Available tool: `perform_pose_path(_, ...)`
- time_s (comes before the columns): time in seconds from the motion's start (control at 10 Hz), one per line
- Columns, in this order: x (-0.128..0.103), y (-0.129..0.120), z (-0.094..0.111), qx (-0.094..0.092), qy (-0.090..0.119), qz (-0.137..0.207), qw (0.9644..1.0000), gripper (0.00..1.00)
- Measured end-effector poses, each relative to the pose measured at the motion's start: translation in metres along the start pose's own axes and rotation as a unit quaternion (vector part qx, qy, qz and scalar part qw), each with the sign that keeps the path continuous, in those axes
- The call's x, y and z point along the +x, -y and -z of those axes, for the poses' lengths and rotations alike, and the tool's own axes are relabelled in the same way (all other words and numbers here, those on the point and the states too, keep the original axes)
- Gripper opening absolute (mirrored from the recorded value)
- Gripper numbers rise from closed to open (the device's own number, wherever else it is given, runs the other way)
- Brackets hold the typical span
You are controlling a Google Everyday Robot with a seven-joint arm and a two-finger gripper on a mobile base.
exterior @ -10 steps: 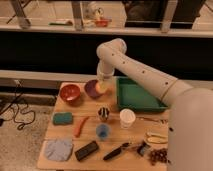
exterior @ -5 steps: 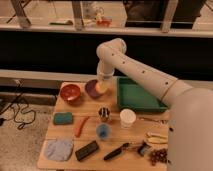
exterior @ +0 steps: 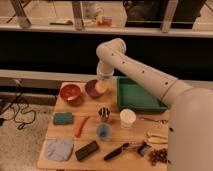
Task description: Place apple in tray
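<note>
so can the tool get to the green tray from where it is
Probably yes: the tool is at the apple, over the purple bowl. The tray lies just beside that bowl, and nothing tall stands between them.

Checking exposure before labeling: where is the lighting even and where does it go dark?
Camera view: table evenly lit, soft shadows; band behind the arm almost black; gripper, at the apple over the purple bowl, well lit; tray shows no glare.
</note>
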Motion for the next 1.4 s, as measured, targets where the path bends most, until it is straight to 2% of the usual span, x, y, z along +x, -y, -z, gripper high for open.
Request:
perform_pose_path(0.2,0.028,0.015,0.01,0.018,-0.002,-0.028,0.9994,0.07)
perform_pose_path(0.5,0.08,0.031,0.022,0.041,-0.006,-0.077,0.9962,0.07)
perform_pose_path(0.8,0.111,0.039,0.02,0.049,-0.015,-0.118,0.9917,0.07)
perform_pose_path(0.9,0.125,0.041,0.02,0.051,-0.021,-0.136,0.9892,0.07)
perform_pose_path(1.2,0.146,0.046,0.02,0.059,-0.029,-0.169,0.9835,0.07)
perform_pose_path(1.4,0.168,0.043,0.021,0.063,-0.042,-0.196,0.9776,0.07)
